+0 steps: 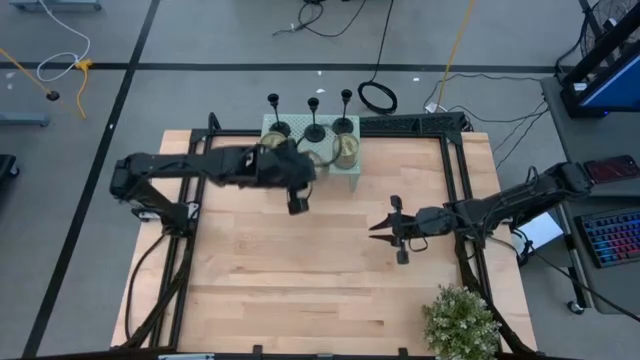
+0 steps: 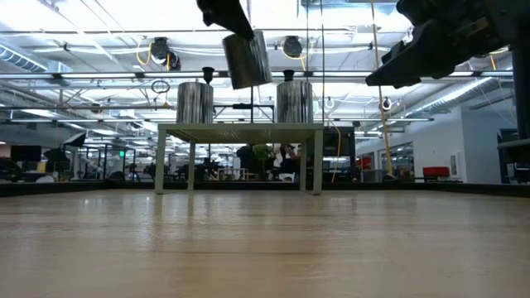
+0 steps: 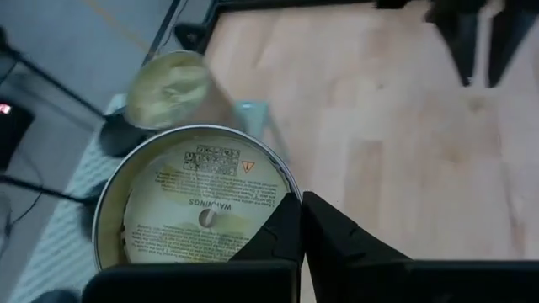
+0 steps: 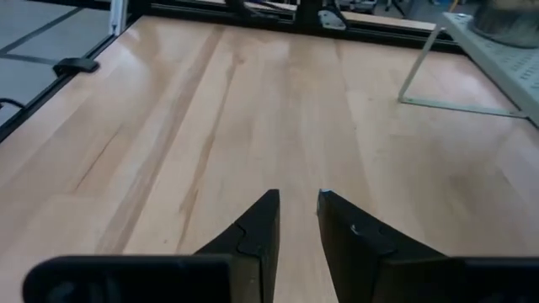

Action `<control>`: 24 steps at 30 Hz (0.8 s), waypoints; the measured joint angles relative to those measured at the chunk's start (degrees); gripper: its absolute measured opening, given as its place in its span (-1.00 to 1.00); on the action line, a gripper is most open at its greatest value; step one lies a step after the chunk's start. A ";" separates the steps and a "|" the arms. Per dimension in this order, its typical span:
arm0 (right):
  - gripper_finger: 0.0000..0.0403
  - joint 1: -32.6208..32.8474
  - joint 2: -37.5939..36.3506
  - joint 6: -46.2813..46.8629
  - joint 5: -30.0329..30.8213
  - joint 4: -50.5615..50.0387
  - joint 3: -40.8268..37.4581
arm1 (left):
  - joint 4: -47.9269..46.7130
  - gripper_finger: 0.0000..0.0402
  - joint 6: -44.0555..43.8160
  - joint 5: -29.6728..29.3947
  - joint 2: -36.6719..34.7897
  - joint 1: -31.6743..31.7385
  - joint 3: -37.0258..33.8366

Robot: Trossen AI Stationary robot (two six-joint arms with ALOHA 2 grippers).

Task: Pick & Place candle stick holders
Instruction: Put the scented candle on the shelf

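left gripper [image 1: 297, 190] holds a tin [image 2: 247, 59] aloft near the raised shelf [image 1: 352, 172], three candle stick holders [image 1: 314, 118] untouched along its back edge; right gripper [image 1: 398, 232] idle, narrowly parted; best set tin down gently before reaching for stems.

The right arm's gripper [image 4: 296, 220], with two dark pointed fingers, hangs over the light wooden table [image 4: 210, 126]. There is only a thin gap between the fingers, and nothing is in it. Far past the fingers stands a small pale green metal stand [image 4: 497, 63] with thin legs. A round tin [image 4: 509, 21] sits on top of that stand.
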 joint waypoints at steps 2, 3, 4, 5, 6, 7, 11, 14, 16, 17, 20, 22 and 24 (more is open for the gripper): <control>-0.63 -0.62 0.00 0.06 0.01 0.41 0.00 | -4.94 -0.98 0.07 0.23 2.16 2.09 4.82; -0.63 -0.87 0.00 0.13 0.01 0.46 0.00 | -7.22 -0.98 0.05 0.30 3.24 3.26 6.69; -0.63 -0.94 0.02 0.30 0.03 0.45 0.00 | -9.00 -0.98 0.02 0.29 4.19 4.41 8.03; -0.63 -0.96 0.02 0.30 0.03 0.44 0.00 | -9.56 -0.98 -0.01 0.26 4.90 5.52 8.84; -0.63 -0.93 0.02 0.30 -0.01 0.44 0.00 | -9.32 -0.98 0.06 0.25 5.63 6.57 9.16; -0.63 -0.91 0.02 0.28 -0.01 0.42 0.00 | -9.10 -0.98 0.32 0.27 6.39 7.54 9.20; -0.63 -0.89 0.02 0.30 -0.01 -0.10 0.00 | -9.37 -0.98 0.55 3.31 9.05 10.82 9.16; -0.63 -0.89 0.02 0.19 -0.01 -0.35 0.00 | -8.35 -0.97 -0.44 5.11 10.34 12.81 9.18; -0.63 -0.89 0.02 0.01 -0.04 -0.69 0.00 | -8.96 -0.98 -0.42 6.48 11.19 13.89 9.18; -0.63 -0.89 0.02 -0.01 -0.04 -0.78 0.00 | -8.66 -0.98 -0.37 6.82 11.76 14.26 9.18; -0.63 -0.89 0.02 -0.07 -0.04 -0.93 0.00 | -7.11 -0.95 -0.29 7.39 12.46 14.71 9.18; -0.63 -0.89 0.02 -0.07 -0.04 -0.88 0.00 | -7.44 -0.87 0.02 7.77 12.46 14.95 9.20; -0.63 -0.89 0.02 -0.07 -0.04 -0.87 0.00 | -7.50 -0.77 0.01 7.84 12.46 15.14 9.20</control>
